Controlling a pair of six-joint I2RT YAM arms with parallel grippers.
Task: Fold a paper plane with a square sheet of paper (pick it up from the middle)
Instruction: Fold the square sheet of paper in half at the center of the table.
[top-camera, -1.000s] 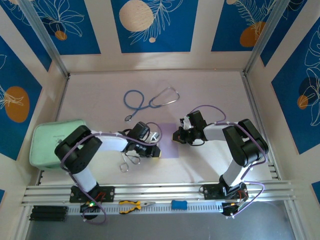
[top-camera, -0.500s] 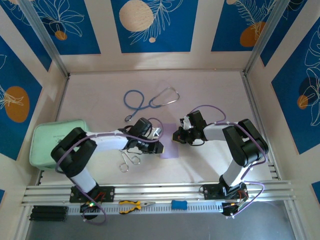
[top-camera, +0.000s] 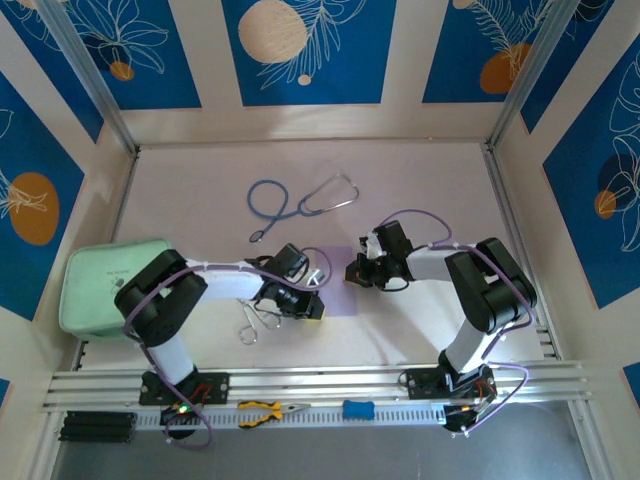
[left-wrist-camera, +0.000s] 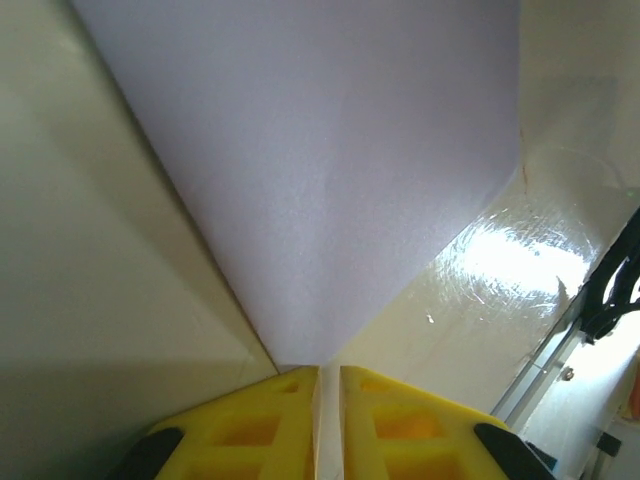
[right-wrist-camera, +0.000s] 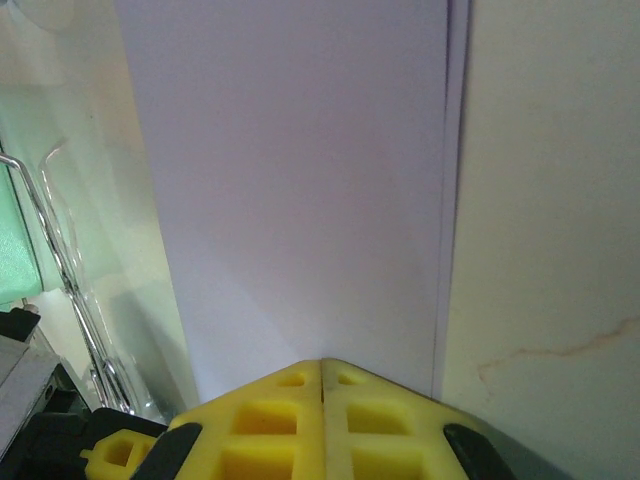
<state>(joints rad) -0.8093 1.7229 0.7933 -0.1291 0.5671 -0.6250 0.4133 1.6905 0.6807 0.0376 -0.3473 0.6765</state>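
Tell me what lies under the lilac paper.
Under the lilac paper, the table shows around its edges. The right wrist view shows a second paper layer peeking out along one side. Anything else beneath is covered.

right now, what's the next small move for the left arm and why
Probably carry the left pincer a little way across the square sheet of paper, folding inward the corner that lies just ahead of its tips. The right pincer, shut, sits at the sheet's opposite side, seemingly pinning it.

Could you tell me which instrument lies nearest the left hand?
The metal forceps, beside the left hand; the blue stethoscope lies farther back, the yellow pliers by the front rail.
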